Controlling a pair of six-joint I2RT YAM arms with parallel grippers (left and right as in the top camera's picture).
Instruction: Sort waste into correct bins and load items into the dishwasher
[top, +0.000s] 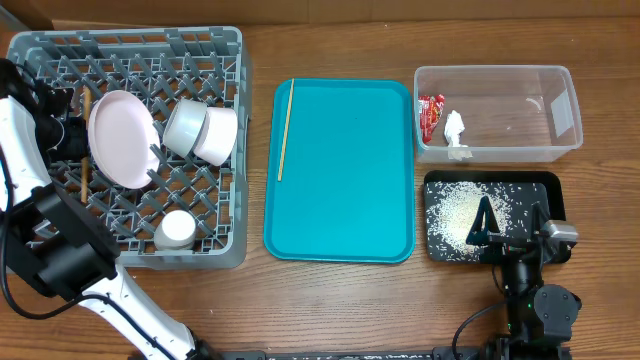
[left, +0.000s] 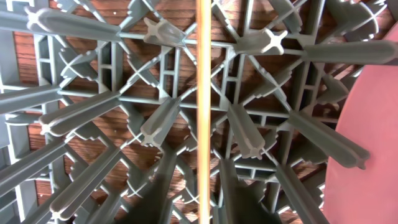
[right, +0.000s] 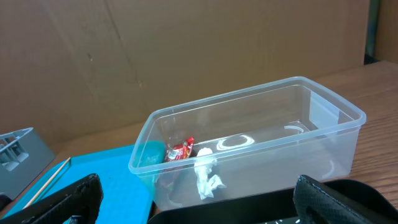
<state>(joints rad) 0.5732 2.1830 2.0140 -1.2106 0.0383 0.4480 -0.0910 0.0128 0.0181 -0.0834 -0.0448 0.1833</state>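
Wooden table (top: 330, 300): grey dish rack (top: 130, 38) left, teal tray (top: 350, 160) middle, clear tub (top: 510, 115) and black tray (top: 545, 190) right.

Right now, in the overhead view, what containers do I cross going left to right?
Large square grey plastic dish rack → teal rectangular serving tray → clear plastic rectangular tub. The flat black rectangular tray shares the tub's span, so it is left out.

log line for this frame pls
left tool astride chopstick in dish rack | right tool open over black tray | second chopstick on teal tray | wrapper, tissue in tub
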